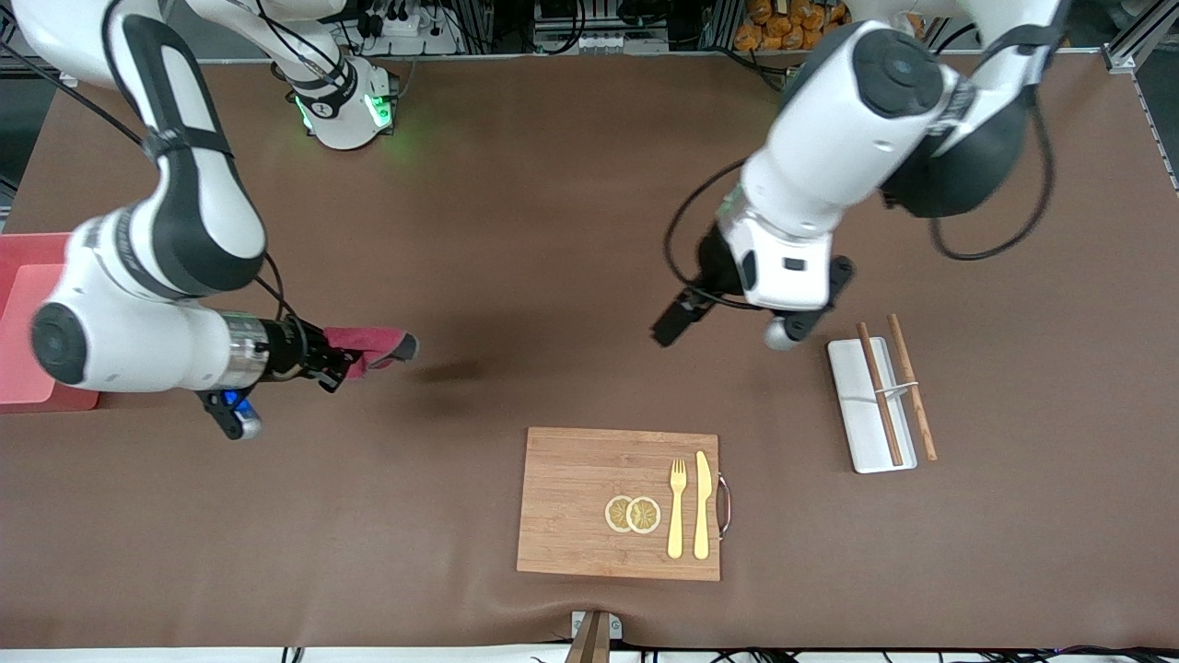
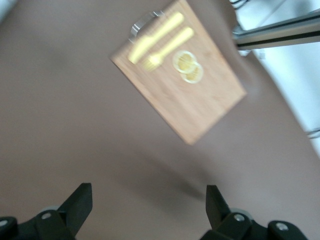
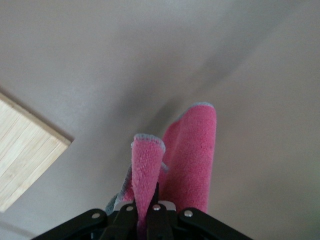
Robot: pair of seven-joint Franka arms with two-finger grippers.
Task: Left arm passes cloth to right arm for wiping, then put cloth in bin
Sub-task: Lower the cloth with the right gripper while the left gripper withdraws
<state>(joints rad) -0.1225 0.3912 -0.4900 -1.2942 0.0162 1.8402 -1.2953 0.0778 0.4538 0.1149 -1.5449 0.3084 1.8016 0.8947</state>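
My right pincer (image 1: 343,361) was clamped on one edge of the soft, light crimson cloth (image 1: 373,343), which drooped limply over the brown surface (image 1: 516,230) near the pink bin (image 1: 28,276), while my left pincer (image 1: 728,331) waited, empty and wide open.

Cloth (image 1: 368,343): crimson-pink, grey-edged. Bin (image 1: 23,318): pink. Table (image 1: 516,230): brown. Cutting board (image 1: 589,502): light wood grain. Fork (image 1: 677,508), knife (image 1: 703,505): yellow. Tray (image 1: 861,414): white.
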